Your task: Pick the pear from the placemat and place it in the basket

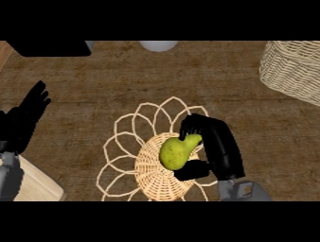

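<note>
Mottled brown counter top (121,78)

Right hand (222,146) curled round pear (175,152); left hand (19,124) open, fingers up, at left edge

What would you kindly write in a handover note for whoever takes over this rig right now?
Left hand: open, resting at the view's left side, fingers up.
Right hand: curled round the pear, over the placemat; cannot tell whether it is lifted.
Basket: at the upper right, apart from the pear.
Done: grasp.
Left: carry the pear to the basket and release it inside.
</note>
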Robot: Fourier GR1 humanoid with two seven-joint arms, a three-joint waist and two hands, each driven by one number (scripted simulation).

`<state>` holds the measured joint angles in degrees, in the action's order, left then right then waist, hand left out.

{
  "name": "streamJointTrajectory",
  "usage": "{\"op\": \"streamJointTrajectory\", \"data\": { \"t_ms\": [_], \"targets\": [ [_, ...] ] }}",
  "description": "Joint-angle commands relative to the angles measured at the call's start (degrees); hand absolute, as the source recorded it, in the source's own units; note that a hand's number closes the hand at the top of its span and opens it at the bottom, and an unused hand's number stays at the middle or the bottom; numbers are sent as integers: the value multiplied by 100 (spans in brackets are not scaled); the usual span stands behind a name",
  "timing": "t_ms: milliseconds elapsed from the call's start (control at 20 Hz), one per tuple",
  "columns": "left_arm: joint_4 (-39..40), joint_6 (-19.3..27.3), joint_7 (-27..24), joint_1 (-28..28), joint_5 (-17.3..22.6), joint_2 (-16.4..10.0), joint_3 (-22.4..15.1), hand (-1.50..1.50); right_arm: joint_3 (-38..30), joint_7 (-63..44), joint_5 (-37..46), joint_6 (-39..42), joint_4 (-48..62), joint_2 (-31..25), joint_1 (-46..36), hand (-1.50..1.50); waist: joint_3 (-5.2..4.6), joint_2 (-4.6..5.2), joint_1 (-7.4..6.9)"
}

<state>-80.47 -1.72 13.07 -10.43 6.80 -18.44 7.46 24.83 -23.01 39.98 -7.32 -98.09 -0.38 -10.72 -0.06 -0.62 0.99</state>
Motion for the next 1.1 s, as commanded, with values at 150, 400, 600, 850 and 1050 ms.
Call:
{"op": "streamJointTrajectory", "data": {
  "t_ms": [150,400,600,850,1050],
  "targets": [
    [293,-110,-38,-270,52,-31,103,0,140,-2012,903,75,-1881,37,-519,150,-2,40,-40],
    [8,116,-36,-36,-220,211,-121,0,-814,-2761,1052,930,-2174,36,-1451,150,3,53,-106],
    [116,181,-244,15,-321,367,-174,0,-1837,-2922,688,1523,-1789,-177,-2572,150,3,67,-128],
    [109,-231,-218,76,-36,58,118,0,-2401,-3161,830,1592,-1174,-429,-3503,150,3,58,-150],
    [4,121,-6,-84,-297,397,-151,0,-2960,-2406,769,1183,-426,-928,-3513,150,6,69,-126]
  ]
}}
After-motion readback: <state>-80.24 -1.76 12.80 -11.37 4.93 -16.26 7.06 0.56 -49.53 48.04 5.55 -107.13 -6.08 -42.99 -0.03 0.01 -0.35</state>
